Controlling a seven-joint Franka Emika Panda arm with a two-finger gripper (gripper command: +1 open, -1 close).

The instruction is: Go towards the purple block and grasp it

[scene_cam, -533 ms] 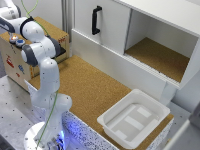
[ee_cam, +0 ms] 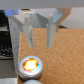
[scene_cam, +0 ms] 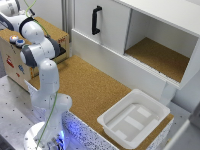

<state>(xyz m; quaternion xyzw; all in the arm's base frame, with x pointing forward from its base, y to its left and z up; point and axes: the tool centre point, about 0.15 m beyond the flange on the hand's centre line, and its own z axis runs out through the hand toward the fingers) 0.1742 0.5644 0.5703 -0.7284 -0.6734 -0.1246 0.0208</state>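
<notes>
I am looking across the cork bench (scene_cam: 95, 90) and finding no purple block in either view, so its bearing is undetermined. The arm (scene_cam: 42, 55) is occupying the upper left; its fingers (ee_cam: 40, 31) are hanging apart, gripping nothing.

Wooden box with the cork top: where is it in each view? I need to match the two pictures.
Exterior view: the wooden box stands at the exterior view's left edge, behind the arm.
Wrist view: its cork top fills most of the picture beneath the open gripper.
Shared landmark: the round orange cap near the box's edge, likely the glowing one in the wrist view.
</notes>
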